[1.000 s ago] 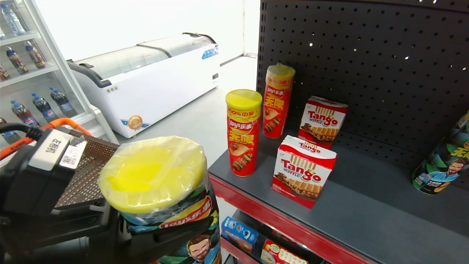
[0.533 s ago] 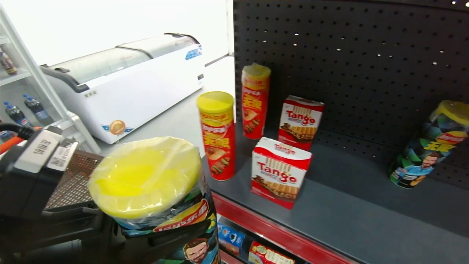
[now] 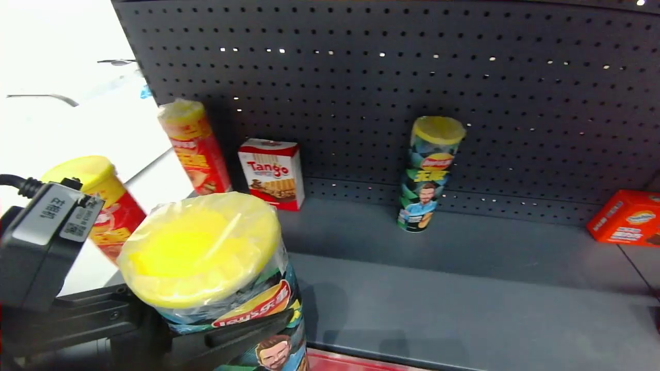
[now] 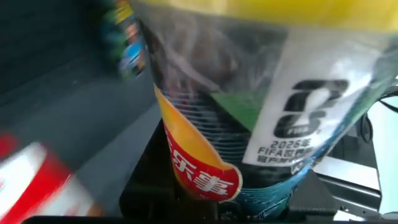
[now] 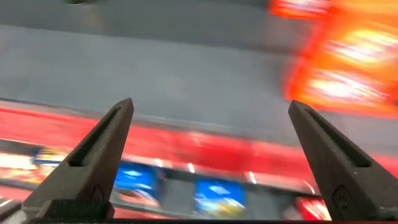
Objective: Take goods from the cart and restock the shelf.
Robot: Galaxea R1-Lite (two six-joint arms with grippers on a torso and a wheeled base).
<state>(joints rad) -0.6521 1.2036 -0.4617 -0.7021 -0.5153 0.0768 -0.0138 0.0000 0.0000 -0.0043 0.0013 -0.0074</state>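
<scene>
Sweeping right along the shelf [image 3: 464,288], both grippers have shifted with the camera; left gripper [image 3: 221,322] fingers [image 3: 232,335] still clamp the chip can [image 3: 206,247] at the shelf's front-left edge, right gripper [image 5: 210,109] fingers [image 5: 93,162] spread wide.

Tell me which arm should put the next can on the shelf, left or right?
Left. The left gripper is shut on the chip can, held upright at the front edge of the shelf, with bare shelf ahead and a matching can at the back. The right gripper is open and empty.
</scene>
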